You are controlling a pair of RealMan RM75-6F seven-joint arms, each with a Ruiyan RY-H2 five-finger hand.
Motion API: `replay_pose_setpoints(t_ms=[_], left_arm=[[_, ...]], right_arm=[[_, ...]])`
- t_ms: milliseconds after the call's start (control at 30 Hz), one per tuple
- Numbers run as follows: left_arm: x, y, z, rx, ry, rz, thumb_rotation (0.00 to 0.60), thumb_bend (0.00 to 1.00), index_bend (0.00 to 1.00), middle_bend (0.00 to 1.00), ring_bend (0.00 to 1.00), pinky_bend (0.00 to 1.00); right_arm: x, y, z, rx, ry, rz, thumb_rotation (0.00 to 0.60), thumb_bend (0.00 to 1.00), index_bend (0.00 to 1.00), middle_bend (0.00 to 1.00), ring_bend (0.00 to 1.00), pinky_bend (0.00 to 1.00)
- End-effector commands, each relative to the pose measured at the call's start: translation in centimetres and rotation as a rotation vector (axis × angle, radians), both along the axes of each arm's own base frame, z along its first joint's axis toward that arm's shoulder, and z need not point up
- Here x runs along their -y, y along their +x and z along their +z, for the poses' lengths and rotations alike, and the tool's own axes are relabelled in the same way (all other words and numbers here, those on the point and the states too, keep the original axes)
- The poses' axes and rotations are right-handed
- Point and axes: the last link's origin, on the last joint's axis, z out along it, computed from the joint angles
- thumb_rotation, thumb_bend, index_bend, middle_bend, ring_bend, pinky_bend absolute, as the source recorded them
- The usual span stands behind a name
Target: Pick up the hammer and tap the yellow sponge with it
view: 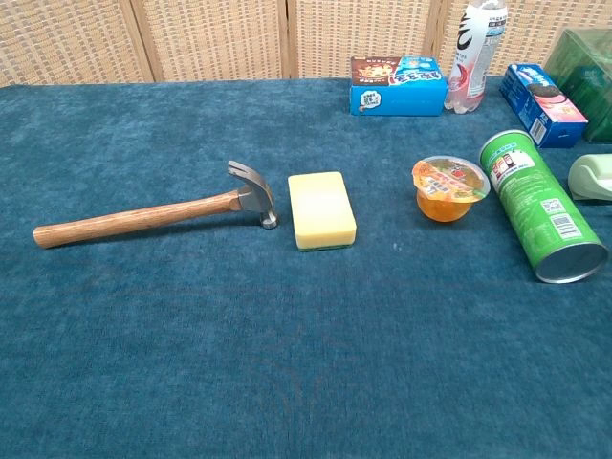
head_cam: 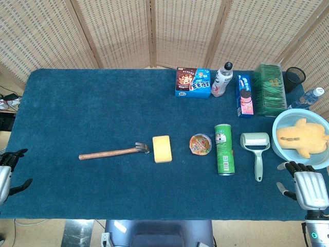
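Wooden-handled steel claw hammer point(view: 143, 216): lying flat, head just left of yellow rectangular sponge point(view: 321, 209), handle reachable. L hand point(head_cam: 7, 172), R hand point(head_cam: 308, 185): both idling, fingers apart, holding nothing.

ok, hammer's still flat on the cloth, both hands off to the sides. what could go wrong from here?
1. The hammer lies flat, so fingers may struggle to get under its handle.
2. Its head nearly touches the yellow sponge; a clumsy grasp could shove the sponge.
3. The left hand sits nearer the handle; the right hand would cross the green can.
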Motion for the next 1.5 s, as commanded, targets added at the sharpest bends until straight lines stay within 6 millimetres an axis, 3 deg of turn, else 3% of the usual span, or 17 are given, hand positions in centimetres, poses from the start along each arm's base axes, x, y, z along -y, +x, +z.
replay_pose_setpoints(t_ms=[33,233,567,733,900,1500], left_arm=[[-0.1,0.0,-0.1,-0.001,-0.004,0.0,0.6,0.21,0.18,0.3,0.23,0.33],[-0.4,0.4,-0.2,-0.005,-0.008,-0.016,0.6,0.21,0.18,0.3,0.23,0.33],[-3.1,2.4,-1.2,0.011,-0.096,-0.08,0.6,0.25,0.18,0.3,0.23,0.34],[-6.2,4.6,-3.7,0.021,-0.302,-0.1,0.6,0.28,0.18,0.3,0.24,0.36],[-8.4,6.4,-5.8,0.021,-0.401,-0.118,0.6,0.28,0.18,0.3,0.24,0.36],[-15.0,12.0,-13.3,0.037,-0.582,-0.159,0.6,0.34,0.18,0.3,0.24,0.36]], right_arm=[[0.0,0.0,0.0,-0.001,0.0,-0.002,0.6,0.25,0.41,0.42,0.45,0.4],[0.0,-0.2,0.1,0.001,-0.002,-0.008,0.6,0.25,0.41,0.42,0.45,0.4],[-0.7,-0.7,0.5,0.012,-0.025,-0.014,0.6,0.25,0.41,0.42,0.45,0.4],[-1.4,-1.4,1.1,0.017,-0.045,-0.034,0.6,0.25,0.41,0.42,0.45,0.4],[-1.7,-1.9,1.3,0.022,-0.054,-0.041,0.6,0.25,0.41,0.42,0.45,0.4],[-2.6,-3.7,2.1,0.035,-0.087,-0.085,0.6,0.25,0.41,0.42,0.45,0.4]])
